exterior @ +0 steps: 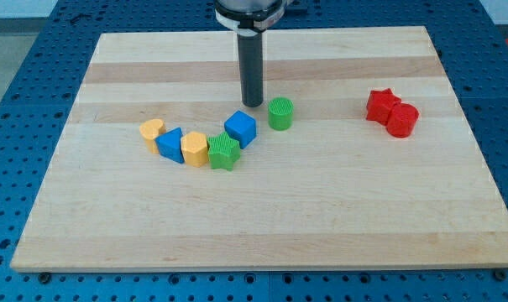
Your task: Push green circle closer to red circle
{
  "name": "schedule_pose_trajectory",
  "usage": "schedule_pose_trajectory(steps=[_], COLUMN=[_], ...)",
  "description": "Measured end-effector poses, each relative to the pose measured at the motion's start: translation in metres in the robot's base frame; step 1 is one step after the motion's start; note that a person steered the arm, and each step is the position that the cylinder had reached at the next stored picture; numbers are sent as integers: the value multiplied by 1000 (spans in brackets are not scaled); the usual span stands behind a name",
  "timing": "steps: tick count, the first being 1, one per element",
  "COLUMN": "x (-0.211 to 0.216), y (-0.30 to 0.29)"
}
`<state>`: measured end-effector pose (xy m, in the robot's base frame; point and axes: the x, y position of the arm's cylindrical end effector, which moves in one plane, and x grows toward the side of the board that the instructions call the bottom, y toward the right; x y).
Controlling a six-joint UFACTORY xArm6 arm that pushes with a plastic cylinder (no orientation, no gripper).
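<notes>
The green circle [280,113] stands near the board's middle. The red circle [402,120] stands at the view's right, touching a red star [381,105] on its upper left. My tip [252,104] rests on the board just left of the green circle, a small gap apart, and just above the blue cube [241,127].
A curved row of blocks lies left of centre: a yellow heart [153,130], a blue triangle [170,143], a yellow block [194,148], a green star [223,153] and the blue cube. The wooden board [254,226] lies on a blue perforated table.
</notes>
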<state>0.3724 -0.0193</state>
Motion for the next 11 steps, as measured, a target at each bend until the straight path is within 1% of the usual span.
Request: schedule_pose_trajectory(steps=[1,3,5,6,9,11], x=[17,26,27,27,28,29], y=[0,9,57,91,120,165])
